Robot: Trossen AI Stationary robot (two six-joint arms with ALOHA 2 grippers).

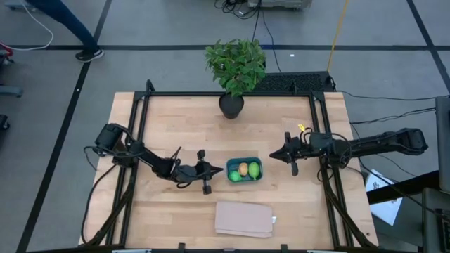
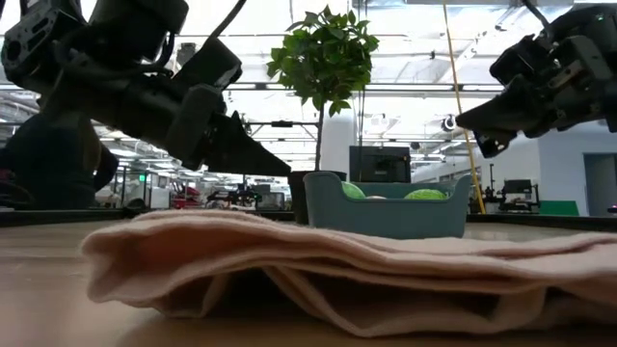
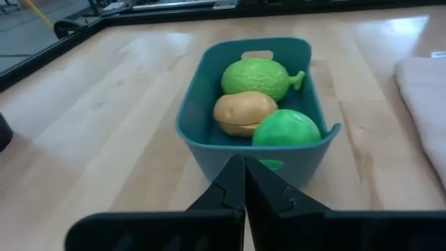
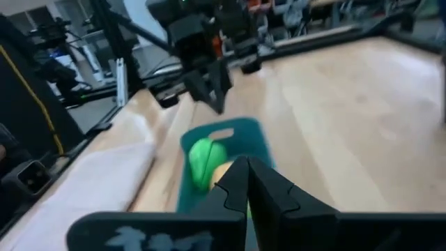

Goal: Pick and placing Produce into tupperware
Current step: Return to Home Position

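The teal tupperware (image 1: 228,173) (image 3: 189,111) stands on the wooden table near its middle. Inside lie three pieces of produce: a bumpy green one (image 3: 254,77), an orange-tan one (image 3: 244,113) and a smooth round green one (image 3: 286,129). My left gripper (image 1: 221,169) (image 3: 244,162) is shut with nothing in it. It is low, just off the container's left end, and points at it; the low view shows a small gap between them. My right gripper (image 1: 272,156) (image 4: 242,162) is shut and empty. It hangs above the table to the right of the container.
A potted plant (image 1: 235,67) stands at the table's far edge. A folded tan cloth (image 1: 244,218) lies near the front edge, in front of the container. Black frame rails (image 1: 140,126) run along the table's sides. A person's legs (image 1: 77,28) show on the floor beyond the far left corner.
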